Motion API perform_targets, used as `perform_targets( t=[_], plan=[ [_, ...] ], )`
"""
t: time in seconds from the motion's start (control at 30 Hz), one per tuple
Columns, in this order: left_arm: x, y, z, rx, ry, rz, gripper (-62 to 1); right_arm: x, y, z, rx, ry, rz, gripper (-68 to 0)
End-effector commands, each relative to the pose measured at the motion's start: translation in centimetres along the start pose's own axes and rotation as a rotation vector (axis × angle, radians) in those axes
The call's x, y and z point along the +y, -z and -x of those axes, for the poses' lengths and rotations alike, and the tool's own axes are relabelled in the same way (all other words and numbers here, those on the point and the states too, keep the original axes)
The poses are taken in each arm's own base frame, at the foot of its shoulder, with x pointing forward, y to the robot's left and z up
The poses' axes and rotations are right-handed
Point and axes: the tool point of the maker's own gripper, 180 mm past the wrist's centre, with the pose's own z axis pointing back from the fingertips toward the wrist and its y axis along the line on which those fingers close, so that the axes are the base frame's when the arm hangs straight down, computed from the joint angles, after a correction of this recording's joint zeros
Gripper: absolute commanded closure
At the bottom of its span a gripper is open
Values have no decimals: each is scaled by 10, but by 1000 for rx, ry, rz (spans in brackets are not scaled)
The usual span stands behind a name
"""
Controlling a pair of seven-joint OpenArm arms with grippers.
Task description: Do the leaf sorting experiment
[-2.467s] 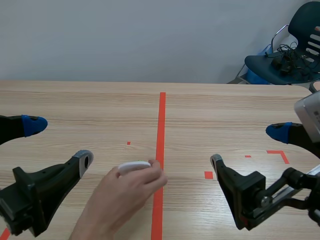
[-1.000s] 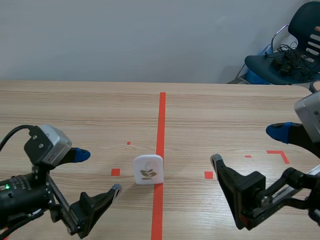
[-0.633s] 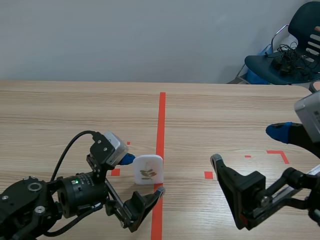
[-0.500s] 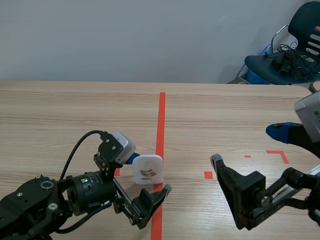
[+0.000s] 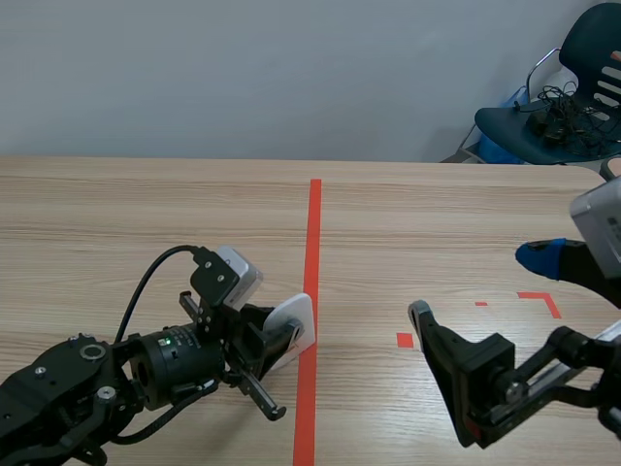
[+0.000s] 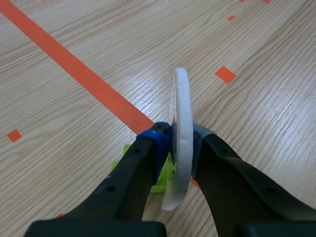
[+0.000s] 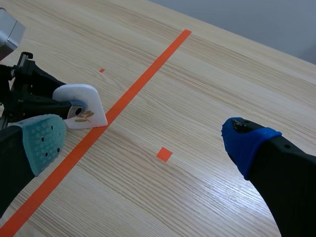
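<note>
A small white card with a leaf printed on it stands tilted on the table, just left of the long tape line. My left gripper is shut on it. In the left wrist view the card is edge-on, pinched between the blue pad and the other finger, with a lime-green piece under it. In the right wrist view the card shows its leaf print, with the left gripper on it. My right gripper stands open well above the table at the right, far from the card, and holds nothing.
The long orange-red tape line runs down the table's middle, with small tape squares either side. A dark chair with cables on it stands beyond the table's far right corner.
A person's hand set the card down and left. My left arm came in from the left, put its open fingers around the card and shut on it; the card now leans. The right arm kept still.
</note>
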Motion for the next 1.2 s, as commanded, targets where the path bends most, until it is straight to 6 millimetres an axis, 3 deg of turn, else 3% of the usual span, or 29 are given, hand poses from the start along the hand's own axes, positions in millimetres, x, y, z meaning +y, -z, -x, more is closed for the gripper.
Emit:
perform_targets(
  t=[0.0, 0.13, 0.3, 0.67, 0.97, 1.17],
  plan=[
    [7, -2, -23, -55, 21, -7, -70, -4, 1, -6, -17, -7, 5, -679],
    [20, -16, -49, -106, -20, -57, -70, -4, 1, -5, -15, -7, 5, -679],
    [51, -53, -71, -177, -34, -196, -70, -4, 1, -5, -15, -7, 5, -679],
    [153, -135, -28, -122, -99, -629, -70, -4, 1, -5, -15, -7, 5, -679],
    [214, -170, -4, -145, -170, -800, -70, -4, 1, -5, -15, -7, 4, -679],
    [233, -187, 12, -157, -223, -870, -70, -4, 1, -5, -15, -7, 4, -679]
  ],
)
